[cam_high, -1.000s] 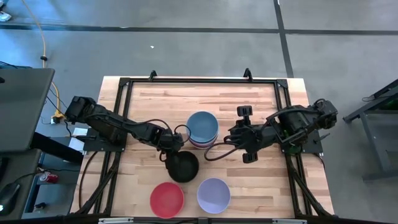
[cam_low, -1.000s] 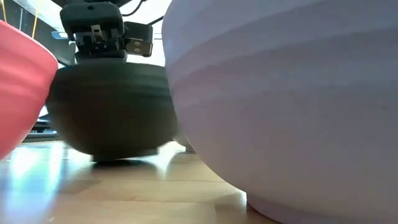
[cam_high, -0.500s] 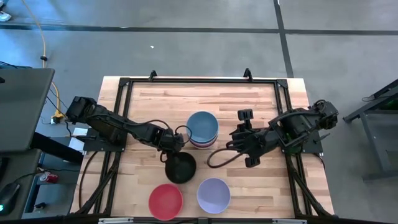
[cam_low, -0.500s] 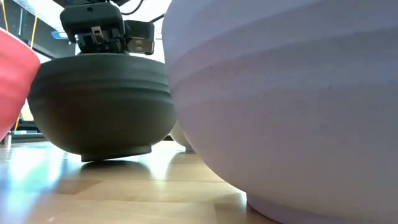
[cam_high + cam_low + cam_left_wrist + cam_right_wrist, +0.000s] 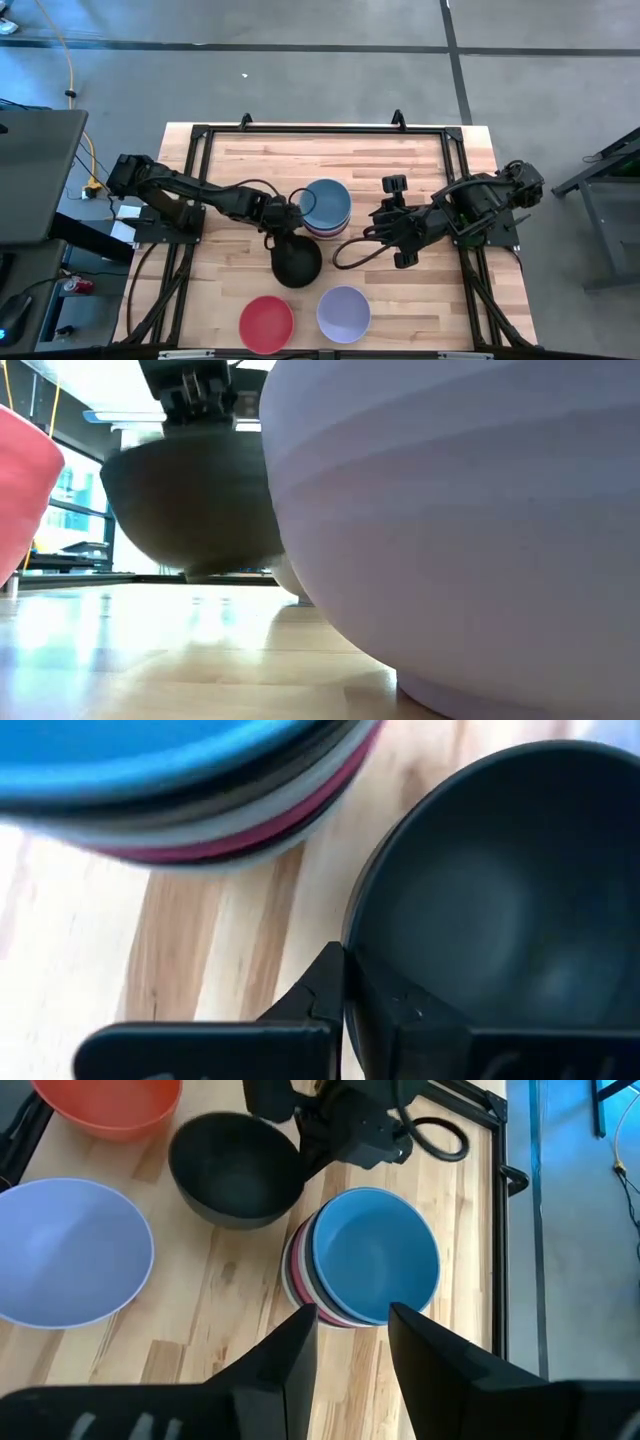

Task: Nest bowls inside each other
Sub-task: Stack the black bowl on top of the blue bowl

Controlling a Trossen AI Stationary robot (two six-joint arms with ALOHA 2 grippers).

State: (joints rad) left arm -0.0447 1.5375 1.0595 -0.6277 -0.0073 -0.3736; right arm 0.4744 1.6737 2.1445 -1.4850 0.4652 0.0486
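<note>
Bowls, left to right: one red (image 5: pixel 267 323) at front edge; one black (image 5: pixel 296 262), rim pinched in left gripper (image 5: pixel 279 222), lifted off wood; one stack (image 5: pixel 326 208), blue on top; one lavender (image 5: pixel 343 313); right gripper (image 5: pixel 392 222) parted, empty.

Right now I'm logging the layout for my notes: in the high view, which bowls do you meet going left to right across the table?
Red bowl → black bowl, held by the left pincer → blue-topped stack → lavender bowl.
</note>
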